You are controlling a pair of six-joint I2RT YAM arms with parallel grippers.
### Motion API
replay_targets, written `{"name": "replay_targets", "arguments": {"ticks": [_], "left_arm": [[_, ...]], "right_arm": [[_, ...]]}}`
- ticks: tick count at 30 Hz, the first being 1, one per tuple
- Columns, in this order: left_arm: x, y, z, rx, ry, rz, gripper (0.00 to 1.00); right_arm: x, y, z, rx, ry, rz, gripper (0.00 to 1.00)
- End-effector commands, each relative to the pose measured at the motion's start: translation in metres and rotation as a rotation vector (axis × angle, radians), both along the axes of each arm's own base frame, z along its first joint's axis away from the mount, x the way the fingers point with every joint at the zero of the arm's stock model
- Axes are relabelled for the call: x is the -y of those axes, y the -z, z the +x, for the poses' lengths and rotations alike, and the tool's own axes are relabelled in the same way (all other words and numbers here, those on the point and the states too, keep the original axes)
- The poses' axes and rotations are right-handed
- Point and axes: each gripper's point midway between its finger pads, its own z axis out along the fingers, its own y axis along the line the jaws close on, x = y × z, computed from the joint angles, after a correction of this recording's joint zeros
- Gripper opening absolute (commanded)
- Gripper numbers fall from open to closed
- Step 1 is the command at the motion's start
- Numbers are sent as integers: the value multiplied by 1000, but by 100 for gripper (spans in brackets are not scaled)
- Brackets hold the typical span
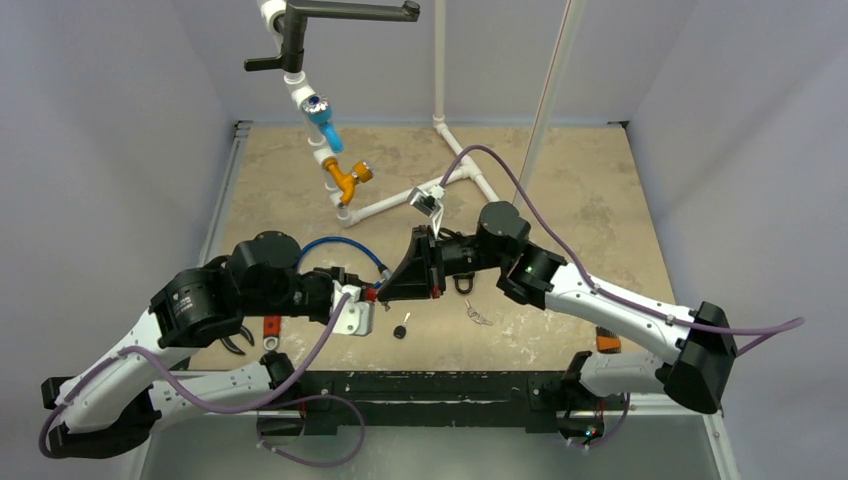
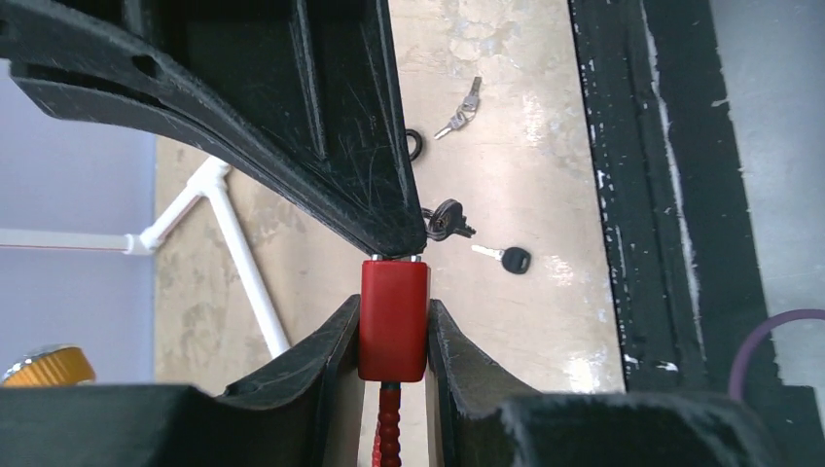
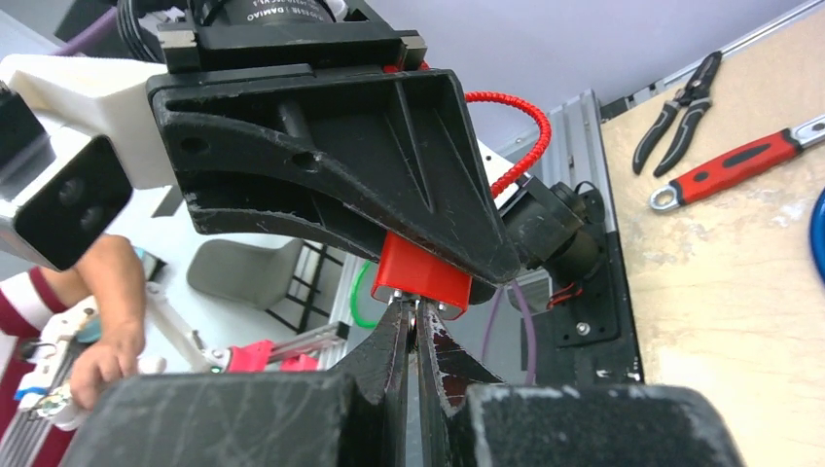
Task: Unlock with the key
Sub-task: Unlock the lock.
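Observation:
A red padlock (image 2: pixel 394 321) with a red ribbed cable (image 3: pixel 530 136) for a shackle sits between the pads of my left gripper (image 2: pixel 393 304), which is shut on its body. My right gripper (image 3: pixel 409 304) meets it head-on from the right, jaws pressed almost together. Its tips touch the lock's (image 3: pixel 423 277) end face, and a thin sliver of metal, the key, shows between them there. In the top view both grippers meet above the table's front middle, left (image 1: pixel 360 296) and right (image 1: pixel 385 290).
A loose black-headed key (image 2: pixel 514 259) and a small bunch of keys (image 2: pixel 462 109) lie on the table right of the lock. Pliers (image 3: pixel 681 107) and a red-handled wrench (image 3: pixel 735 165) lie at front left. A white pipe frame (image 1: pixel 400 205) with valves stands behind.

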Motion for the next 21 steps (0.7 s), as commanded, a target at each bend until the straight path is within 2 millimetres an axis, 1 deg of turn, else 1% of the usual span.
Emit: {"name": "replay_targets", "arguments": {"ticks": [1,4,8,13,16,21], "left_arm": [[20,-71,32,312,-32,-223,0],[21,-74,35,399,-22,-235,0],[23,-76,33,493,2,-251,0],[24,-76,31,514,9,-259,0],[23,-74,33,513,2,-253,0],[22,-70,33,541,10,-241,0]], "right_arm": [[2,6,-20,-103,-115,-12,0],[2,4,-18,-126,-111,-3,0],[0,5,-13,-177,-107,-7,0],[-2,6,-12,-215,-115,-18,0],[-1,3,-12,-218,-123,-13,7],[3,-6,-11,-248,-131,18,24]]}}
